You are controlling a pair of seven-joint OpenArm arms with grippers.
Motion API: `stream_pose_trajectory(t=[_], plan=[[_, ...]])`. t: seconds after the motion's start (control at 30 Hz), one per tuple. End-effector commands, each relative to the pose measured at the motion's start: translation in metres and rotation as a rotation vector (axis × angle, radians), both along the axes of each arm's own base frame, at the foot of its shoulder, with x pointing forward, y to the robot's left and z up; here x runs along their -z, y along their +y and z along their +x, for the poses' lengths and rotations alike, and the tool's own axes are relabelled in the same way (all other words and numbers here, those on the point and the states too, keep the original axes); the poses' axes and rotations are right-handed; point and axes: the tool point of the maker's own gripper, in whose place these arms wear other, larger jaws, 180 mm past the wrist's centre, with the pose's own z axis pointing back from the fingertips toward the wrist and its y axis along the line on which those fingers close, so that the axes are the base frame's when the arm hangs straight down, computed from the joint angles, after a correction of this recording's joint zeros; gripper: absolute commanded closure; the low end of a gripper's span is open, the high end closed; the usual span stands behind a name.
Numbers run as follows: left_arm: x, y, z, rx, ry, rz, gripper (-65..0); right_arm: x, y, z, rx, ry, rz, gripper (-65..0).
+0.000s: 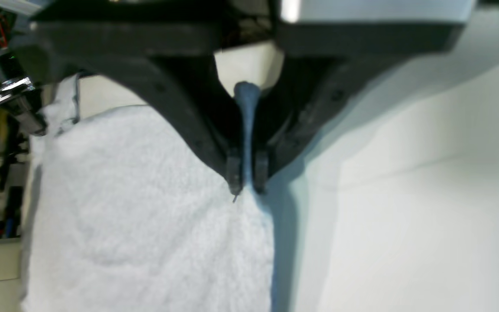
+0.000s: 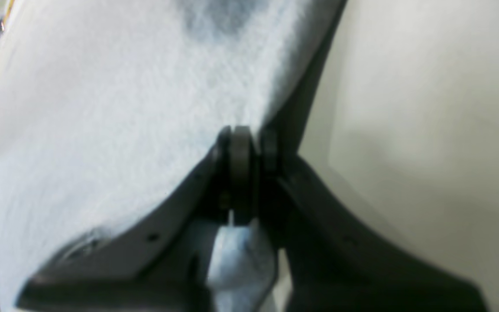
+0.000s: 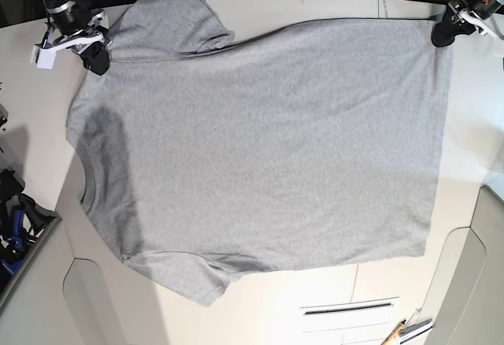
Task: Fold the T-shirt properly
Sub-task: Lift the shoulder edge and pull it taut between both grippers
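Left tool [image 1: 246, 184]: in the left wrist view its two dark fingers are pressed together near the middle of the frame, pinching a thin bunched ridge of the T-shirt [image 1: 145, 208] that rises between them.
Left tool in the base view [image 3: 442, 34]: upper right corner of the frame, at the shirt's hem corner.
Right tool [image 2: 245, 149]: in the right wrist view its fingers are closed at frame centre, with a fold of the T-shirt [image 2: 102, 112] caught between them and a small tuft of cloth showing below the pads.
Right tool in the base view [image 3: 97, 60]: upper left of the frame, at the shoulder edge just below the upper sleeve.
T-shirt, place [image 3: 268, 148]: spread flat on the bench [image 3: 315, 313], filling most of the base view, with the neck toward the left edge and the hem toward the right.
T-shirt, look: light heather grey, plain on the side facing up, ribbed crew neck at mid-left, one short sleeve at the top left, the other at the bottom centre-left.
T-shirt, surface: mostly smooth, faint ripples across the body; a darker shadow band lies over the neck end.
Hem: runs nearly straight down the right side of the frame.
Bench: pale cream, bare along the bottom and right margins.
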Motion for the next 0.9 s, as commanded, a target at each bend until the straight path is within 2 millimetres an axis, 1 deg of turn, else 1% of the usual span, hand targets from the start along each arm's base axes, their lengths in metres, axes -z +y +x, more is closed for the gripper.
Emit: stream_pose_trajectory(t=[0.0, 0.13, 0.27, 0.37, 0.43, 0.5, 0.6, 0.73, 0.83, 0.87], plan=[[-0.004, 0.01, -0.009, 0.024, 0.038, 0.041, 0.0, -0.008, -0.011, -0.003, -0.001, -0.006, -0.034, 0.0], [-0.021, 0.015, -0.015, 0.052, 0.029, 0.079, 0.0, -0.024, -0.018, -0.019, -0.004, -0.003, -0.058, 0.0], [-0.041, 0.019, -0.019, 0.066, 0.003, 0.118, 0.0, -0.039, -0.014, -0.043, -0.047, 0.025, -0.07, 0.0], [-0.054, 0.022, -0.013, 0.074, -0.029, 0.152, 0.0, -0.051, -0.01, -0.055, -0.055, 0.025, -0.056, 0.0], [-0.061, 0.024, -0.005, 0.08, -0.058, 0.168, 0.0, -0.06, -0.005, -0.055, -0.074, 0.004, -0.05, 0.0], [-0.067, 0.026, 0.009, 0.07, -0.106, 0.179, 0.0, -0.068, -0.001, -0.047, -0.082, -0.029, -0.039, 0.0], [-0.074, 0.027, 0.031, 0.064, -0.165, 0.187, 0.0, -0.079, 0.0, -0.025, -0.086, -0.096, -0.04, 0.0], [-0.086, 0.031, 0.059, 0.045, -0.25, 0.205, 0.0, -0.089, 0.005, 0.015, -0.121, -0.181, -0.085, 0.0], [-0.083, 0.032, 0.072, 0.049, -0.264, 0.24, 0.0, -0.095, 0.014, 0.045, -0.164, -0.239, -0.113, 0.0], [-0.08, 0.031, 0.076, 0.052, -0.265, 0.244, 0.0, -0.094, 0.017, 0.054, -0.18, -0.251, -0.124, 0.0]])
